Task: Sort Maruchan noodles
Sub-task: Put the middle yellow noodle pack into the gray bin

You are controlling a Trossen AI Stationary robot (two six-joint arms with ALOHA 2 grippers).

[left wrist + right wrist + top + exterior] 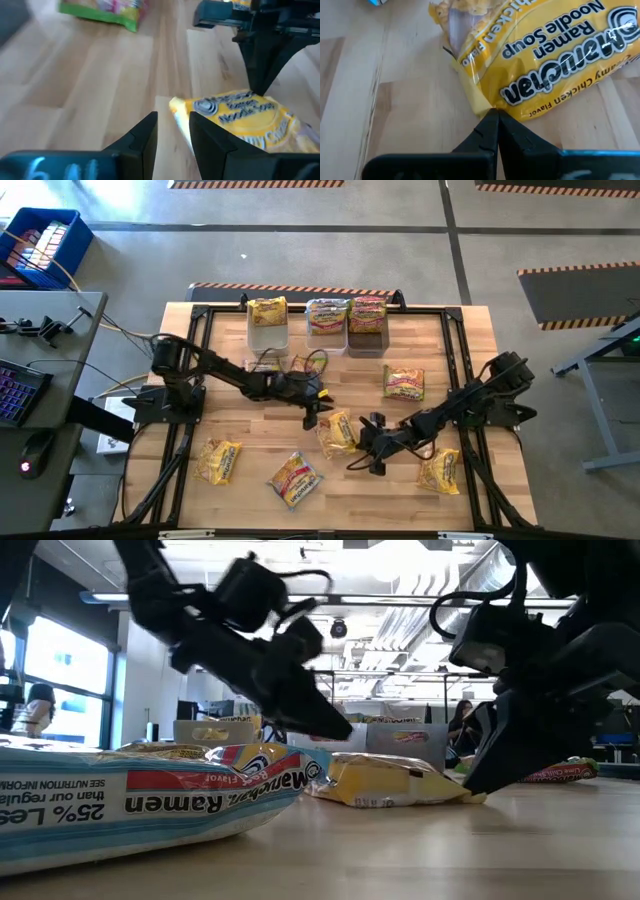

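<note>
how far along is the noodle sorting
Partly done. Packets already sit in the three bins at the table's far edge. In hand: both arms work the yellow packet mid-table; the left gripper has its fingers slightly apart at one edge, and the right gripper, fingers shut, presses on the opposite edge. Six more packets lie loose on the table, unsorted.

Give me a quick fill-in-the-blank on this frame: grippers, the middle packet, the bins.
1. The right gripper has its fingers ____ , tips against the yellow packet.
2. That packet's printed flavor is Creamy ____ .
3. The left gripper points at the same packet with its fingers slightly ____ .
4. Along the table's far edge stand ____ bins, each with packets in it.

Missing words: shut; Chicken; apart; three
</note>
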